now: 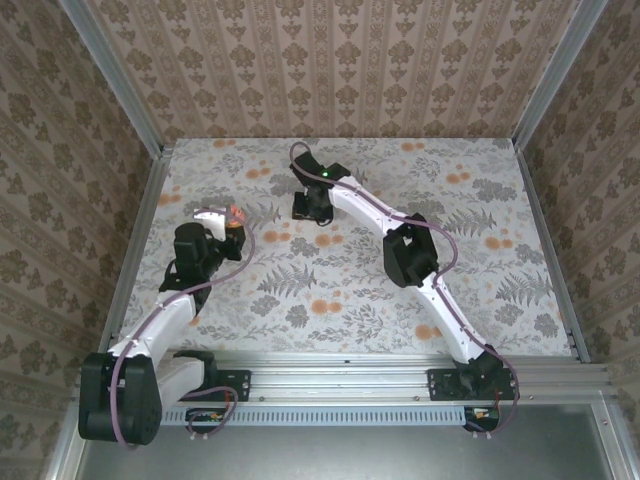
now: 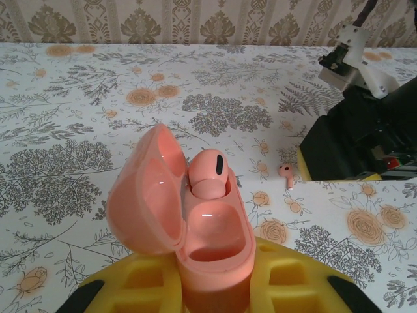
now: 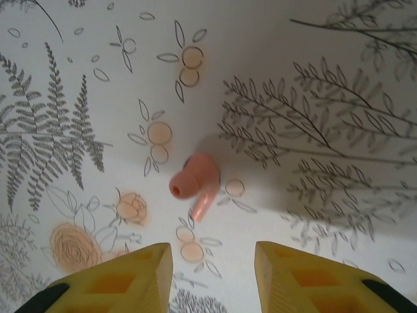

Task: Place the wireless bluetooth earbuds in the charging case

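The left fingers (image 2: 130,287) pinch the open coral-pink rounded plastic charging case (image 2: 212,238) upright, 1 coral-pink plastic earbud (image 2: 208,173) seated, 1 slot free to receive; the right fingers (image 3: 130,277) hang spread above the loose coral-pink earbud (image 3: 192,186) on the floral table (image 3: 326,65) — likely readying a grasp.

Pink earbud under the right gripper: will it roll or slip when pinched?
The pink earbud looks tiny beside the open right gripper, so probably light. Resting on a rounded head and thin stem, it may pivot or roll. Its smooth shell could slip.
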You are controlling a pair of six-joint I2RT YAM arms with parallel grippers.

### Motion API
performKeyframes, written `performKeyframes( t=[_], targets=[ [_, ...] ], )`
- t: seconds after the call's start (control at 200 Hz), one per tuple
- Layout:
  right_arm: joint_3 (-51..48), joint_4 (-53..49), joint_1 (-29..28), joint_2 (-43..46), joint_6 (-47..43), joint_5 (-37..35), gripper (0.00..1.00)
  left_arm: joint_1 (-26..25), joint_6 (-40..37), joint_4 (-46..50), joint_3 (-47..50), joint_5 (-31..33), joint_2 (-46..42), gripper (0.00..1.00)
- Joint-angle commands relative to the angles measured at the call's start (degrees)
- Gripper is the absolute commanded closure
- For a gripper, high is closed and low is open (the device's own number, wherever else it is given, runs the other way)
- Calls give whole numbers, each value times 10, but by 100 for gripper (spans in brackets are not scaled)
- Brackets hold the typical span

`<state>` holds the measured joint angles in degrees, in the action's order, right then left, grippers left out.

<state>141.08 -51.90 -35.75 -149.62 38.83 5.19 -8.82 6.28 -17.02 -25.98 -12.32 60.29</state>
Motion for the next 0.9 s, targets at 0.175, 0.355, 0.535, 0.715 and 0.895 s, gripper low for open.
performKeyframes(
  t=[0.175, 0.355, 0.535, 0.715, 0.895],
  targets=[
    [23, 59, 1, -35, -4, -18, 60, 11, 15, -40, 6, -30, 10, 86],
    [23, 86, 1, -44, -8, -19, 59, 11, 17, -45, 8, -36, 8, 86],
    [34, 77, 0, -56, -6, -32, 61, 11, 17, -48, 10, -35, 3, 86],
    [41, 55, 1, -61, -8, -41, 68, 12, 14, -49, 12, -34, 0, 86],
    [42, 31, 1, -55, -17, -50, 72, 12, 12, -47, 12, -35, -1, 86]
  ],
)
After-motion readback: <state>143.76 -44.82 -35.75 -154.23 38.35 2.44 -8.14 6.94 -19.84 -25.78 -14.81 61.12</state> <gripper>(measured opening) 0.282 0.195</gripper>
